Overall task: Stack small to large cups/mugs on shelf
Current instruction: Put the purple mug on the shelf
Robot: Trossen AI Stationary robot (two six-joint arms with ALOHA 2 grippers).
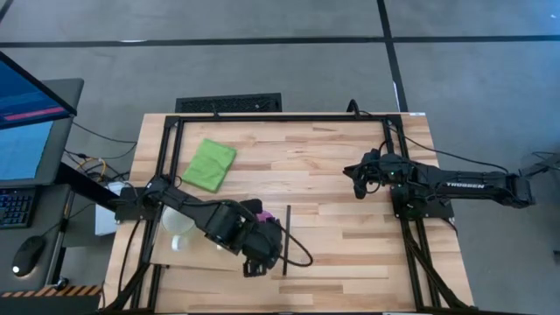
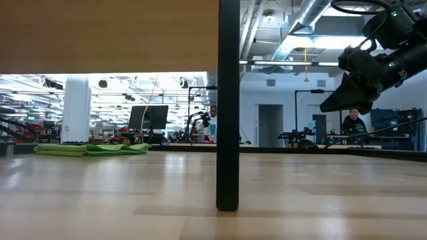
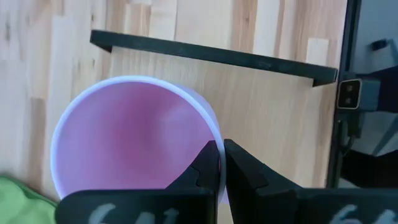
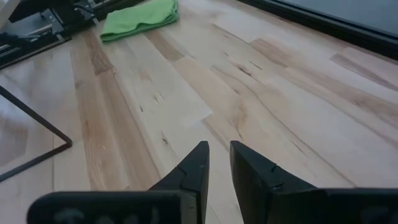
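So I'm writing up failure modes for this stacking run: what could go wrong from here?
1. The left tool is pinched shut on only the thin rim of the purple mug, so the mug could tilt or slip.
2. The white mug sits close beside the left arm on the shelf and could get bumped.

Purple mug (image 3: 134,140) upright in left gripper — white mug (image 1: 180,226) beside.

Counting up: two mugs in sight, a purple one (image 3: 134,140) and a white one (image 1: 179,227), plus one green cloth (image 1: 209,164), one plywood shelf (image 3: 261,118), and two robot arms over the table (image 1: 332,201).
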